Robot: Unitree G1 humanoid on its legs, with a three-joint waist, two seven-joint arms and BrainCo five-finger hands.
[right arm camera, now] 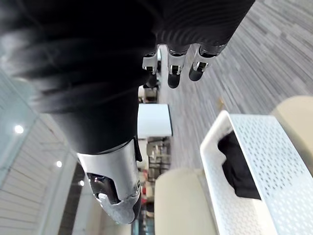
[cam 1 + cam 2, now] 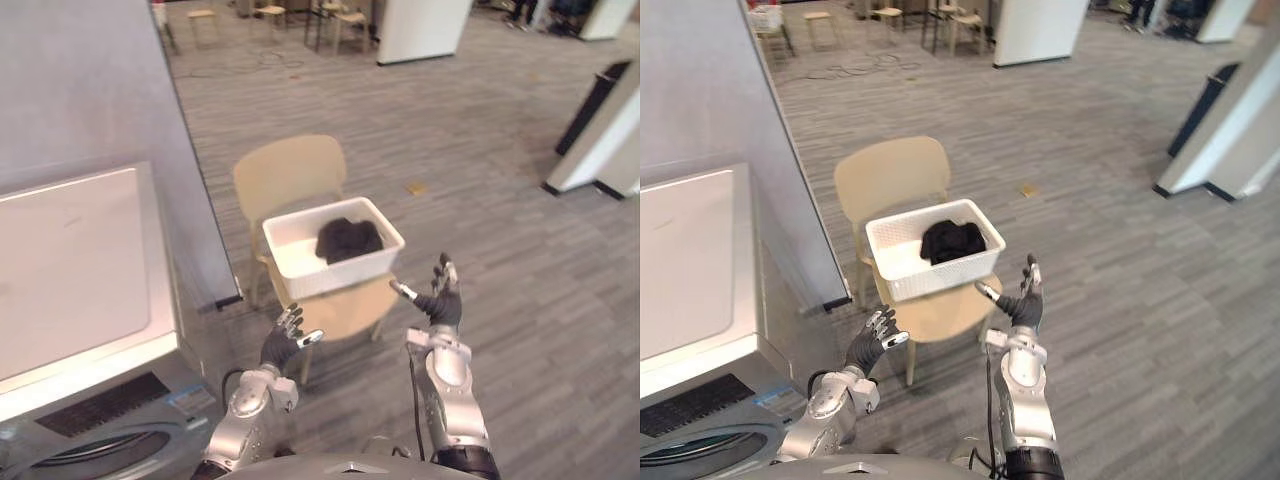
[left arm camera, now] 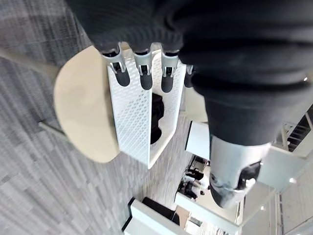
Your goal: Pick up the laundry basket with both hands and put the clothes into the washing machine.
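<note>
Grey striped carpet point(image 2: 480, 160) is stretching away toward white columns point(image 2: 420, 25) at the far end of the room. A beige chair point(image 2: 290, 170) is standing in the middle, and the white perforated laundry basket point(image 2: 330, 275) is sitting on its seat, holding a heap of dark clothes point(image 2: 348, 240). At the near left, the washing machine point(image 2: 70, 270) is standing with its flat top closed, backing onto a grey partition point(image 2: 90, 90).

Both arms are reaching forward on the near side of the chair. The left hand point(image 2: 280, 344) is hovering near the basket's near left corner, fingers relaxed and holding nothing. The right hand point(image 2: 442, 305) is hanging just right of the basket's near right corner, fingers spread and released, palm turned toward the basket. Neither hand is touching the basket.
</note>
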